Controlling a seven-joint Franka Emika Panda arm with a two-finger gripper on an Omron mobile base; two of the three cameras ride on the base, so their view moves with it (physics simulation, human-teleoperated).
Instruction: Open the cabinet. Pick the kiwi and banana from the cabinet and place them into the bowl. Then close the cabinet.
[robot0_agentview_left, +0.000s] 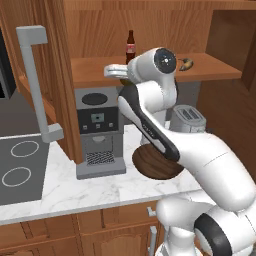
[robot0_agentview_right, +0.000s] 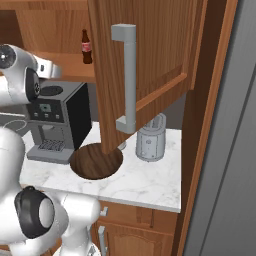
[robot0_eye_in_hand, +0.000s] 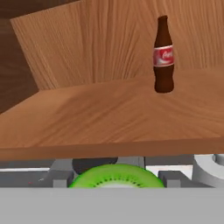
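Cabinet (robot0_agentview_right: 155, 55) is wide open, both doors swung out, so step one is done and we're into fetching fruit. The shelf (robot0_agentview_left: 150, 72) inside holds the rest of the goods.

Down on the marble counter, the bowl (robot0_agentview_right: 95, 161) sits between the coffee machine (robot0_agentview_left: 100, 130) and the toaster (robot0_agentview_left: 187, 117). It's under the near edge of the right-hand door and looks empty from the right base view, so I'd say nothing has been delivered yet.

A cola bottle (robot0_eye_in_hand: 163, 57) stands upright near the back of the shelf. It's not part of the job, just something to avoid.

The banana (robot0_agentview_left: 186, 63) lies on the shelf's right side, well apart from the arm and untouched.

The kiwi (robot0_eye_in_hand: 117, 177) is right at the foot of the hand view, cut green face up. It's in front of the shelf edge with nothing under it.

The gripper (robot0_agentview_left: 114, 71) hangs just off the shelf's front lip, above the coffee machine. I can't see the fingertips, but a kiwi floating there pretty much means the jaws are closed round it.

So my read is kiwi picked, mid-carry. The next move calls for swinging right and down, clear of the door and the coffee machine, letting go over the bowl, then going back for the banana
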